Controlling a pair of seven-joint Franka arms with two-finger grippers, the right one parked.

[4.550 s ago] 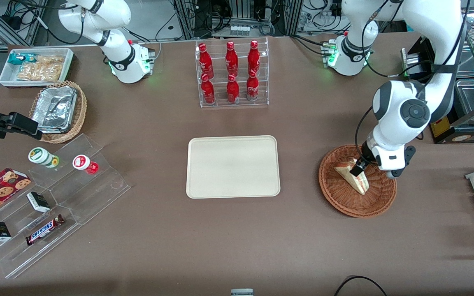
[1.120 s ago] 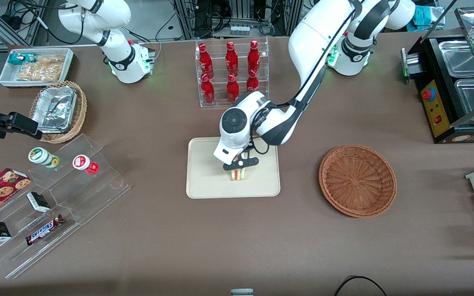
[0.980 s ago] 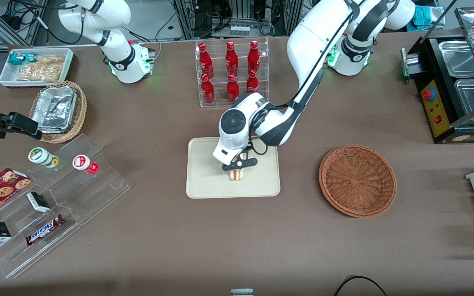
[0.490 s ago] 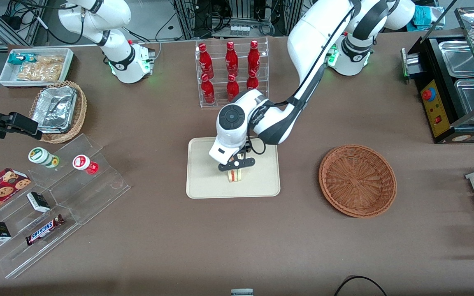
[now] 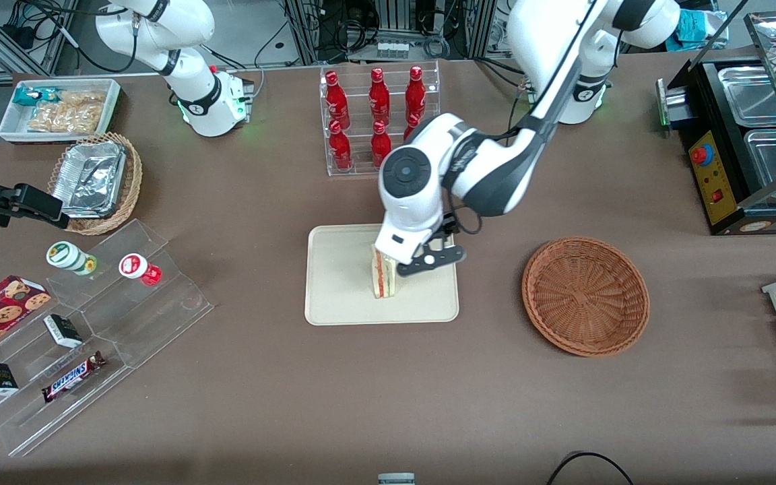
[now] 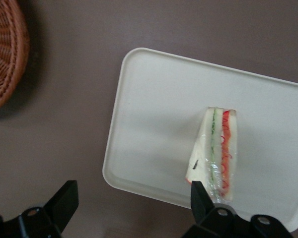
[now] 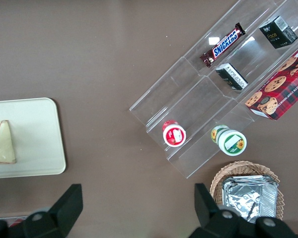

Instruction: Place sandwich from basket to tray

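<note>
Front view: a brown table holds a flat cream-coloured rectangular plastic tray (image 5: 341, 283) with rounded corners near its middle. A small triangular wedge sandwich (image 5: 384, 277) of pale white bread with red and green filling stands on edge on the tray, in clear wrap. The white left arm reaches over the tray's end nearest the basket. Its black two-finger gripper (image 5: 430, 259) hangs above the tray just beside the sandwich, apart from it. A round shallow reddish-brown woven wicker basket (image 5: 585, 295) sits toward the working arm's end of the table, with nothing in it. A clear acrylic rack of red bottles (image 5: 379, 118) stands farther from the camera than the tray.

Left wrist view: the gripper (image 6: 130, 208) is spread wide, with one black fingertip (image 6: 64, 198) over bare table and the other at the tray's rim (image 6: 114, 163) by the sandwich (image 6: 216, 148). The fingers hold nothing. The sandwich lies inside the tray, its red and green layers showing along one edge. The basket (image 6: 5, 54) shows only in part, well apart from the tray.

Right wrist view: the sandwich (image 7: 1, 144) rests on the tray (image 7: 44, 144). A clear stepped acrylic display stand (image 7: 208, 99) holds a Snickers bar (image 7: 223, 44) and small packets. A lighter tan wicker basket with foil containers (image 7: 246, 191) sits near it.
</note>
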